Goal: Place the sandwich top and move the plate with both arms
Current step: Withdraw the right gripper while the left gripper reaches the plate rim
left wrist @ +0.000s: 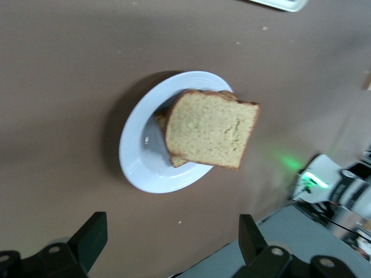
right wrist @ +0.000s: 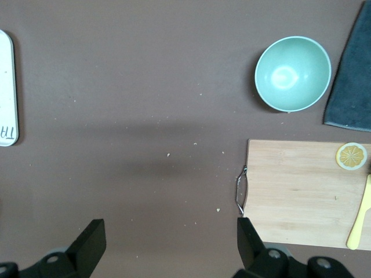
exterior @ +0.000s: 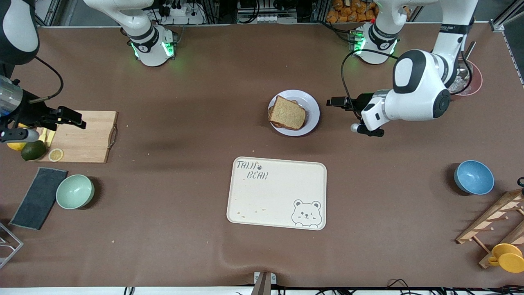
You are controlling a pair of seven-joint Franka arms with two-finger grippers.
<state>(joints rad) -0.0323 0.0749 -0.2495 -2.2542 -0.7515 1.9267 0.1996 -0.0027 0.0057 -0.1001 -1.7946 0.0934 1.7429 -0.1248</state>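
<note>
- Two white arms work at a brown bench; their bases stand along the edge farthest from the front camera.
- The plate (exterior: 313,107), small, round and white, sits near the middle of the bench, closer to the base edge than the cream bear tray (exterior: 276,192), which lies nearer the front camera.
- The sandwich top (exterior: 287,112), a square brown slice, already rests on the plate atop the filling. It sits skewed, so one corner juts past the plate's rim in the left wrist view (left wrist: 211,135).
- The left gripper (exterior: 336,102) hovers just beside the plate, on the side toward the left arm's end of the bench. Its fingers are spread wide and hold nothing.
- The right gripper (exterior: 73,119) hangs beside the wooden cutting board (exterior: 88,137) at the right arm's end of the bench, well apart from the plate. Its fingers too stand wide apart and empty.
- Key relation: the plate lies between the two grippers along the bench's length, with the left one close and the right one distant.
- Judged from this, the bread step looks done and the plate move not yet begun. The right arm would need to cross much of the bench before both can grip opposite rims.
- Likely risk: the overhanging slice could slide if the plate tilts.
</note>
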